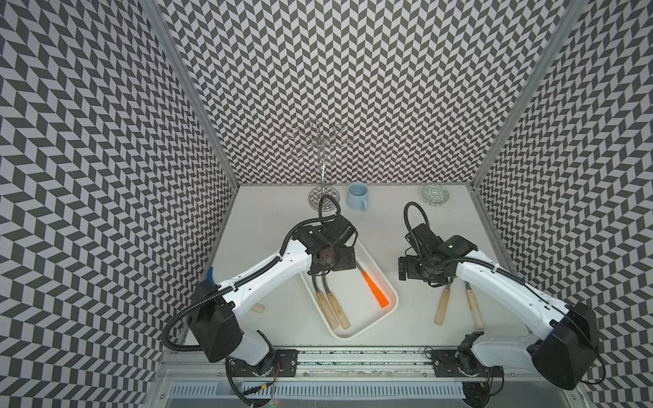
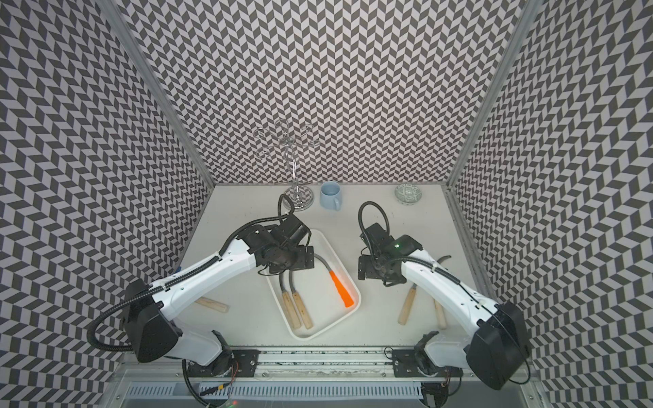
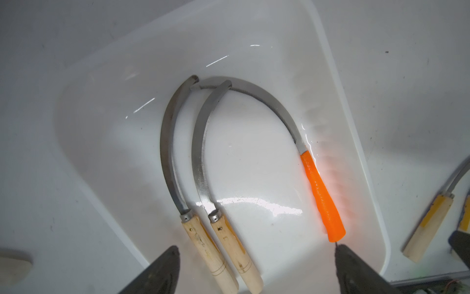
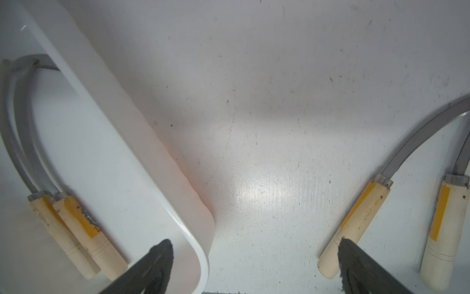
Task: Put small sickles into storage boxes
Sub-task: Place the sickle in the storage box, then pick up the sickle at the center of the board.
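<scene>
The white storage box [image 1: 354, 335] [image 3: 356, 132] lies slantwise at the table's middle front. Three small sickles lie in it: two with pale wooden handles [image 1: 330, 311] [image 3: 223, 244] side by side, and an orange-handled one [image 1: 376, 289] [image 3: 324, 198]. My left gripper [image 3: 256, 248] hangs open over the box with nothing between its fingers. Two more wooden-handled sickles [image 1: 442, 305] [image 4: 361, 211] lie on the table to the right, partly under my right arm. My right gripper [image 4: 254, 241] is open over bare table between the box and these two. Another wooden handle [image 2: 212, 304] pokes out from under the left arm.
A light blue mug [image 1: 357, 200], a green-patterned bowl [image 1: 435, 194] and a wire stand [image 1: 322, 197] line the back edge. Patterned walls close in three sides. The arm bases sit on a rail [image 1: 353, 355] along the front.
</scene>
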`<action>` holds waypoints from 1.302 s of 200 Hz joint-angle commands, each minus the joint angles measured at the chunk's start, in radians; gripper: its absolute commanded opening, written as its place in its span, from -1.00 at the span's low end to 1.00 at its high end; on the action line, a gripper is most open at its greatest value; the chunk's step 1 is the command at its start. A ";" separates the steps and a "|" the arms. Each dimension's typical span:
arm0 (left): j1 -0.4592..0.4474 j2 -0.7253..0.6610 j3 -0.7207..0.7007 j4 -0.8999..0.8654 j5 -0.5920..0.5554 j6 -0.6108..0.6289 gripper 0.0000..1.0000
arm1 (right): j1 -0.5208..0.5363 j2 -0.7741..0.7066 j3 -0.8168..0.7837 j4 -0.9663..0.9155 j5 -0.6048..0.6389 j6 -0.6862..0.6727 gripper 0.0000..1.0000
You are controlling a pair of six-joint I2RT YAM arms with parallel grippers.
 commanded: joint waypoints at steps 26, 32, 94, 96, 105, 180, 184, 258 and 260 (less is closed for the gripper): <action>0.005 -0.084 0.001 0.111 0.036 0.193 0.99 | -0.073 -0.033 -0.040 -0.051 -0.023 0.068 1.00; 0.005 -0.097 -0.009 0.123 0.037 0.203 0.99 | -0.088 -0.034 -0.046 -0.058 -0.025 0.068 1.00; 0.007 -0.313 -0.125 0.367 0.111 0.330 0.99 | -0.294 -0.088 -0.193 -0.038 -0.078 0.043 1.00; 0.007 -0.317 -0.125 0.367 0.108 0.331 0.99 | -0.300 -0.090 -0.197 -0.036 -0.080 0.043 1.00; 0.007 -0.326 -0.122 0.362 0.105 0.348 0.99 | -0.322 -0.092 -0.211 -0.029 -0.089 0.043 1.00; 0.008 -0.377 -0.107 0.378 0.249 0.495 0.99 | -0.380 -0.036 -0.254 0.083 -0.083 0.051 0.98; 0.008 -0.382 -0.107 0.384 0.265 0.503 0.99 | -0.382 -0.035 -0.259 0.088 -0.080 0.050 0.98; 0.007 -0.461 -0.134 0.451 0.369 0.511 0.99 | -0.437 -0.039 -0.349 0.183 -0.072 -0.002 0.83; 0.007 -0.465 -0.137 0.457 0.365 0.510 0.99 | -0.437 -0.039 -0.349 0.187 -0.074 -0.003 0.83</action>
